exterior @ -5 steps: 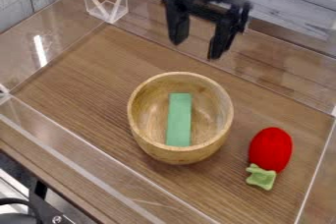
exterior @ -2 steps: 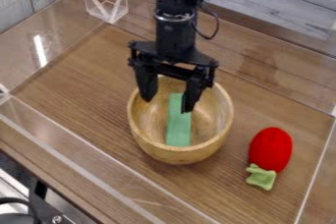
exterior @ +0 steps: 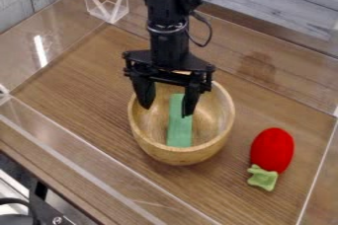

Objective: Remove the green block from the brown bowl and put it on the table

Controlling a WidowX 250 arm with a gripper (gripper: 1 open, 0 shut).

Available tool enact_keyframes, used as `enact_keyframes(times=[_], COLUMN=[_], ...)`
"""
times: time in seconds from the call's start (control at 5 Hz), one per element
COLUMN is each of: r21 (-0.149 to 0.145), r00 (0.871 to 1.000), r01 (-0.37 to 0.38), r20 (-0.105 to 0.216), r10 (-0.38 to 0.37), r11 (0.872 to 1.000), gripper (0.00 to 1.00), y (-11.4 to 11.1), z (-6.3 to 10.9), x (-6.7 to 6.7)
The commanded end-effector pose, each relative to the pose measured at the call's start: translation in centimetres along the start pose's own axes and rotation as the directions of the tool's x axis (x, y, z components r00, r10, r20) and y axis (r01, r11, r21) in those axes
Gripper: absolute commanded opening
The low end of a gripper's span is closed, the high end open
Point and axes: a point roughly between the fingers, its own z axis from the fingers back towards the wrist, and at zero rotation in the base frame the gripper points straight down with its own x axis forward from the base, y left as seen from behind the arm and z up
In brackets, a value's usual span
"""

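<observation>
Now at the reaching stage, by the look of it: gripper (exterior: 168,105) wide open, one fingertip at each side, low over the bowl (exterior: 148,137), nothing between them. Block (exterior: 180,122) lying inside the bowl, long side running from near the far wall toward the near wall, upper end partly behind the right-hand finger in the view. Bowl itself around the middle of the table (exterior: 82,113), nearer the front edge than the back one. Red toy (exterior: 272,150) just off the bowl's right side, toward the table's right edge.

To do this well: centre the open fingers over the block before going deeper, one to each long side. Better to aim at mid-length, so as to lift it level. Then straight down, keeping both fingers inside the walls; a fingertip landing on the rim could tip or drag the bowl. Close gently, check for a firm hold, raise well above the rim before any sideways travel. For the set-down, perhaps bare wood toward the left edge, away from the toy. Lower until touching, then release.
</observation>
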Motion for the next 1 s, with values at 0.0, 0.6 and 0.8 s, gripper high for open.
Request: enact_keyframes(times=[0.0, 0.6, 0.8], r21=[-0.02, -0.008, -0.003], r00=[0.996, 0.989, 0.988], r01=[-0.044, -0.08, -0.085], r20=[0.078, 0.124, 0.131], r10=[0.045, 0.08, 0.085], r11=[0.999, 0.997, 0.996], gripper=[1.0, 1.0, 1.0], y=[0.1, 0.0, -0.2], z=[0.8, -0.6, -1.0], x=[0.8, 1.5, 1.7])
